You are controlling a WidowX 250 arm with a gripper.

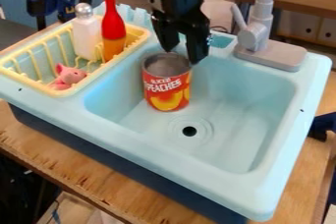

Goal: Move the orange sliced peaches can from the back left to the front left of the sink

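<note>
Red metal can with yellow-orange fruit on its label stood upright in the basin, just above left of centre in the frame. Black gripper hung at its grey top; fingers were parted, grasping nothing, one near the back of the rim and the other by its right side. Contact with the rim could not be told. Drain lay in the basin floor, nearer the front than the can. Pale blue sink held a grey faucet at upper right. Yellow rack, upper left, contained a white bottle, a red-and-orange bottle just beside it, and a pink toy animal. Wooden table supported the sink
</note>
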